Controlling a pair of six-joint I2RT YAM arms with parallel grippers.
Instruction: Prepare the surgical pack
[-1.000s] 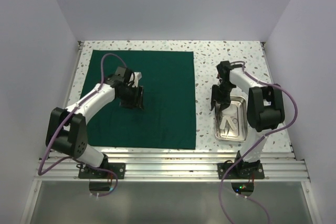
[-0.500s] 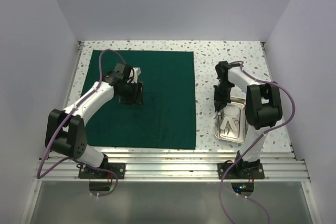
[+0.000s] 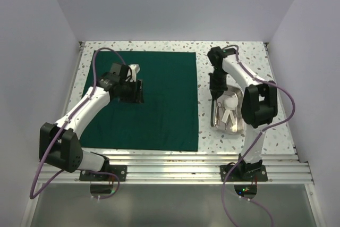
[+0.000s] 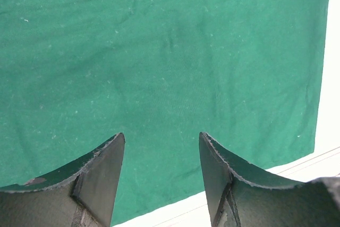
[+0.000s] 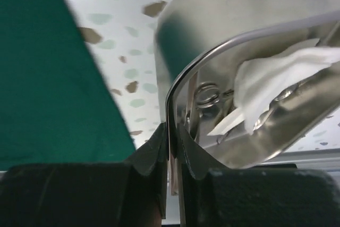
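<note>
1. Right fingers (image 5: 150,159) clenched on the steel tray (image 5: 175,86) rim: an edge pinch, likely to carry it onto the cloth.
2. Tray sits tilted just beside the green cloth (image 3: 159,99); gauze (image 5: 276,73) and scissors (image 5: 207,95) inside could slide.
3. Left fingers (image 4: 103,168) released, hovering over the cloth, holding nothing.

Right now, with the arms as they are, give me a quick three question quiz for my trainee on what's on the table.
1. True or false: the right gripper is shut on the rim of the steel tray.
2. What lies under the open left gripper? A) dark green cloth B) blue towel C) wooden board
3. Fill in: inside the tray, beside the ringed instrument handles, lies white ____.
Key: 1 true; 2 A; 3 gauze.
</note>
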